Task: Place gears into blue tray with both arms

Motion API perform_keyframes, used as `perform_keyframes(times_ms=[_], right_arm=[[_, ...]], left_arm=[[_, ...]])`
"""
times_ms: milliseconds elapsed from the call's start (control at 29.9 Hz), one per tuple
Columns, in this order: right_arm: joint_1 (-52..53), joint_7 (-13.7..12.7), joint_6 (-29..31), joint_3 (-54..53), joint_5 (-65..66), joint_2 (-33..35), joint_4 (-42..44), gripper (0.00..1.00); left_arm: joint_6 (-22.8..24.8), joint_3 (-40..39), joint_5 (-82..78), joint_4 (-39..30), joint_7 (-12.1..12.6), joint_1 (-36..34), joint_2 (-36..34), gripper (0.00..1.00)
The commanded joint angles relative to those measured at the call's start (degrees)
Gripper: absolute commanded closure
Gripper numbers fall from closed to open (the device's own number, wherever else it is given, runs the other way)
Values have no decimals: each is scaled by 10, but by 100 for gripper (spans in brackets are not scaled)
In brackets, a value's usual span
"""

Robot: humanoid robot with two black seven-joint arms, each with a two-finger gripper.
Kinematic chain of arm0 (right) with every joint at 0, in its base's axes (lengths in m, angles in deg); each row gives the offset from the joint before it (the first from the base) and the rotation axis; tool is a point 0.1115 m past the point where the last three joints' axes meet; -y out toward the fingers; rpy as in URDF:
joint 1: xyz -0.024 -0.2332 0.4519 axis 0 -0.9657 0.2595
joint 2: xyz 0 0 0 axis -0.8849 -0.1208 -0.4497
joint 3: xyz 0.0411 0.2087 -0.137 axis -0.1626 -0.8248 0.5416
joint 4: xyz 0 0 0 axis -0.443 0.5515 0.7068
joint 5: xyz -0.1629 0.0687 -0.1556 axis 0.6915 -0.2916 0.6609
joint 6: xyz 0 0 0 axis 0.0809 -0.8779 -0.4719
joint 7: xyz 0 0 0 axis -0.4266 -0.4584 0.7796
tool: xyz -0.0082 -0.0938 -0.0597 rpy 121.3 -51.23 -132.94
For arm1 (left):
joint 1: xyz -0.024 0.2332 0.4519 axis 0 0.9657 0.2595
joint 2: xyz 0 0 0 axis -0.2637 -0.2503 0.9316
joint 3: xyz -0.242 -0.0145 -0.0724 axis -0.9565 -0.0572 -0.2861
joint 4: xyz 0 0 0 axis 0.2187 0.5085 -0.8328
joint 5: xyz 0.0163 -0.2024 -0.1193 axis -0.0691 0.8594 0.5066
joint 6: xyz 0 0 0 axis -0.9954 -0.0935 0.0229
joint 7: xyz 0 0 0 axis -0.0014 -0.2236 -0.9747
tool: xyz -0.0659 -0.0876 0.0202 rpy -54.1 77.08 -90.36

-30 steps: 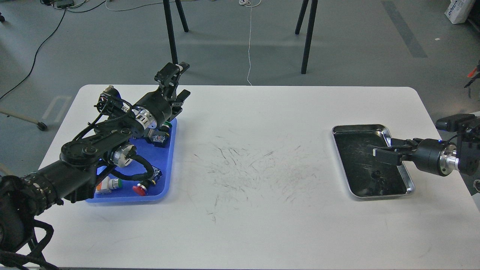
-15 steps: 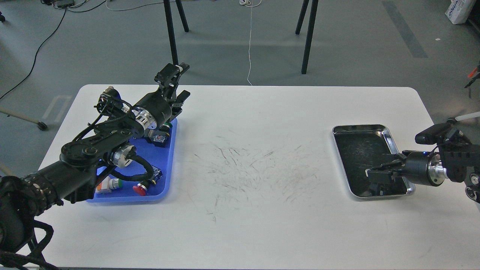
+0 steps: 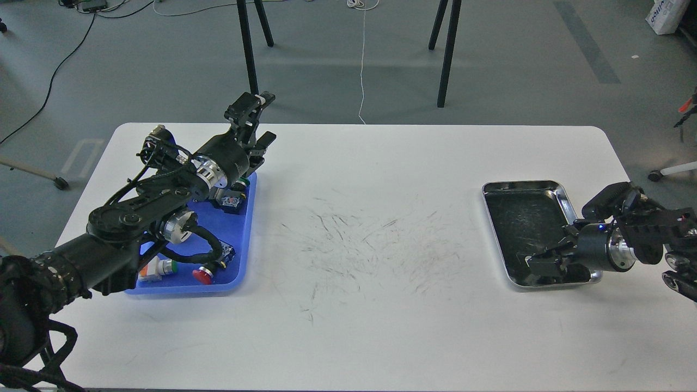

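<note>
Gears cannot be made out against the steel tray's (image 3: 493,188) dark floor; any left probably lie right under the right gripper (image 3: 536,262), dipped low there, spread unreadable. Blue tray (image 3: 246,228) lies far leftward, just below the open left gripper (image 3: 255,121).

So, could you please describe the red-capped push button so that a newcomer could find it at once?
Start at the white table and go to the blue tray on its left side, under the left arm. Look along the tray's near edge for the red-capped push button. The white-bodied switch beside it shows orange and green; this one alone has a red cap.
</note>
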Motion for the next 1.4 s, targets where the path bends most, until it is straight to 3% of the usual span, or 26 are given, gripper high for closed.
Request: perform_keyframes(times_ms=[0,201,535,836,1370], right_arm=[[3,0,2,4,12,-3,9,10],[33,0,4,52,12,-7,24,19],[55,0,18,62,11,-7,26,20],[53,0,19,83,11,-7,25,35],[61,0,41,84,11,-7,28,54]], left_arm=[[0,0,0,0,0,0,-2,0],[0,0,0,0,0,0,-1,0],[0,1,-1,0,0,-1,-2,0],[1,2,-1,0,0,-3,-9,0],[3,3,-2,10,0,-9,-9,0]])
